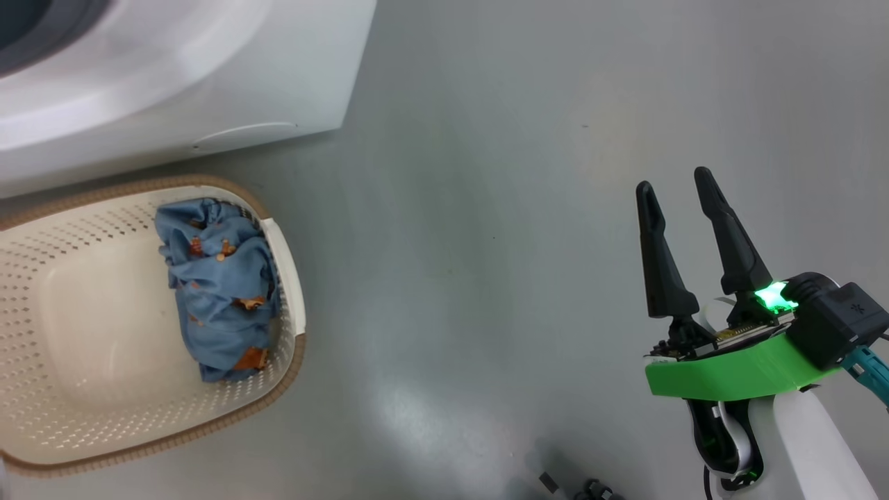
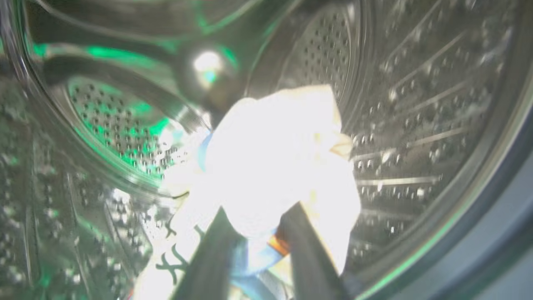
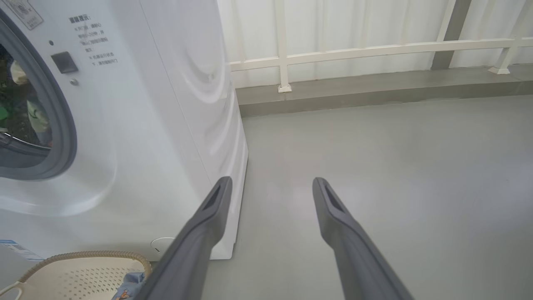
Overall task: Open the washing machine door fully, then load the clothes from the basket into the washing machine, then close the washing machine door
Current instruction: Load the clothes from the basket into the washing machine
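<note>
Inside the washing machine, deep in its perforated steel drum, the left gripper has its two dark fingers on either side of one bundle of the clothes. The light there burns that bundle out to near white. A strip of blue fabric with a bit of orange shows in the gap between the fingers, and dark lettering on a pale panel sits low beside one of them. The cloth is between the fingers, but from here I cannot tell whether they are pinching it or standing loose around it. The second bundle, blue with small orange-brown prints, lies crumpled in the basket. It is pushed up against the basket's end wall, and the rest of the basket floor is bare. The basket stands on the grey floor just in front of the washing machine, close to the foot of its white front, near the round cover low on that panel. The right gripper hangs out in front of the washing machine, off past its front corner and well apart from it. Its fingers are spread wide with nothing between them, over bare floor. The grey gasket rings the machine's mouth. Beyond the washing machine's side, a white railing runs along the wall.
</note>
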Robot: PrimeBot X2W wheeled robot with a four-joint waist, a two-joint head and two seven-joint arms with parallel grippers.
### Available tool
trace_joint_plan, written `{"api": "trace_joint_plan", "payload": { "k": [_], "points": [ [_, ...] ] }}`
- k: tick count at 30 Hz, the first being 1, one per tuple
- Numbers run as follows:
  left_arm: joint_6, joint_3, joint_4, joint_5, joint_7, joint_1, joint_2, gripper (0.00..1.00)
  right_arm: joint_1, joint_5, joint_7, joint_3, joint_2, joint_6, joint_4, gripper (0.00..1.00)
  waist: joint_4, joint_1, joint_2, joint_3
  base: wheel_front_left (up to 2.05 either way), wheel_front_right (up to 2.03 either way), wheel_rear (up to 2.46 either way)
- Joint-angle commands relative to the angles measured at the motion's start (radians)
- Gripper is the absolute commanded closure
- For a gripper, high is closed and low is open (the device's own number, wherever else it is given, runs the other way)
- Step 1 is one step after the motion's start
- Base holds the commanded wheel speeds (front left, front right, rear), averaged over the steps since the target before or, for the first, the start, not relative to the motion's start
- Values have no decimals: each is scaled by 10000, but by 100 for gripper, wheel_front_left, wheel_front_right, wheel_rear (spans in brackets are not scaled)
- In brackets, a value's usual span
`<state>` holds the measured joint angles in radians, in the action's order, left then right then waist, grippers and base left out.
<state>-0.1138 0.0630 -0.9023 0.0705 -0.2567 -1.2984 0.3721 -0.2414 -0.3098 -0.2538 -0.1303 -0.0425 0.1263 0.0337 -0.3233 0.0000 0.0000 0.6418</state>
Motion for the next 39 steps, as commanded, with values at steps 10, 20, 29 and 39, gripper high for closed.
{"api": "trace_joint_plan", "payload": {
  "k": [10, 20, 29, 39],
  "points": [
    [-103, -459, -2570, -5, -40, -605, 409, 0, 61, 34, -80, -274, -78, 44, 179, 0, 145, 0, 0, -276, 0, 0, 0],
    [-140, -472, -1715, 331, -49, -203, 219, 0, 105, 97, -80, -224, -78, 44, 166, 0, 197, 0, 0, -500, 0, 0, 0],
    [-153, -47, 792, 630, -50, 1450, -157, 0, 129, 232, -80, -110, -212, 44, 139, 0, 432, 0, 0, -930, 0, 0, 0],
    [-161, 747, 2420, 778, -50, 3550, -848, 0, 281, 347, -80, 52, -560, 44, 144, 0, 832, 0, 0, -1699, 0, 0, 0]
  ]
}}
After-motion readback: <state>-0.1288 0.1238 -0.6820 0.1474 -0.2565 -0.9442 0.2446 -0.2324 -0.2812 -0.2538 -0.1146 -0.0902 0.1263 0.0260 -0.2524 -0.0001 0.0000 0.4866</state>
